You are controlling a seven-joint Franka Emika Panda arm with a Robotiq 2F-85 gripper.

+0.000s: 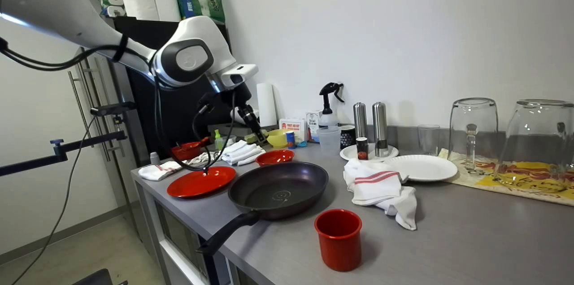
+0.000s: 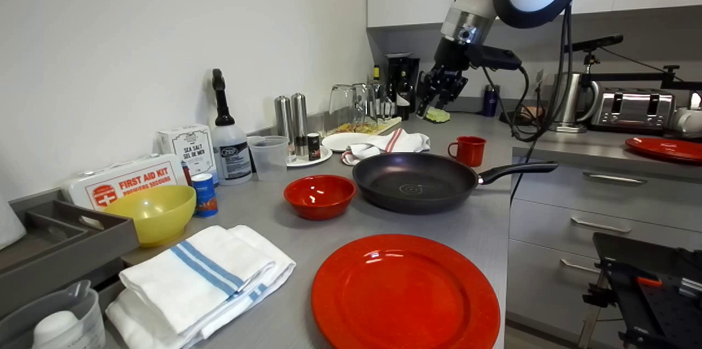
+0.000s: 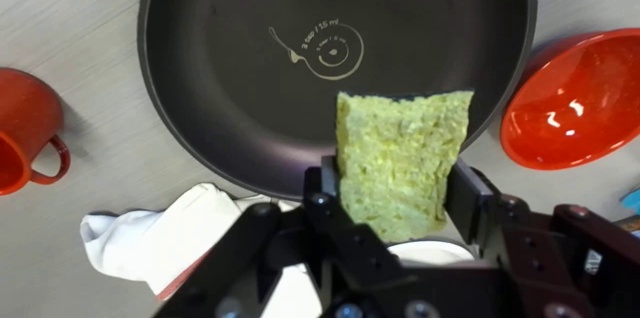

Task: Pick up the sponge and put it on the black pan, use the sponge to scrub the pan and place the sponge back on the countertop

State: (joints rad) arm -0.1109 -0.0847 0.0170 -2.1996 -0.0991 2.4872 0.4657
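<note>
The yellow-green sponge (image 3: 402, 158) is pinched between the two fingers of my gripper (image 3: 394, 185), which is shut on it in the wrist view. Its dark underside shows as a thin line along one edge. Both exterior views show the gripper (image 2: 431, 108) raised in the air with the sponge (image 2: 437, 115) hanging clear of the surfaces below. The black pan (image 1: 278, 186) rests on the grey countertop (image 1: 471, 235), its handle reaching over the front edge. From the wrist camera, the sponge covers part of the pan's rim and inside; the pan (image 3: 280, 103) lies lower down.
Around the pan stand a red mug (image 1: 339, 240), a white cloth with red stripes (image 1: 381, 186), a red bowl (image 2: 320, 198) and a red plate (image 2: 406, 294). Along the wall are steel mills (image 1: 380, 128), a spray bottle (image 2: 231, 146) and glass jars (image 1: 473, 132).
</note>
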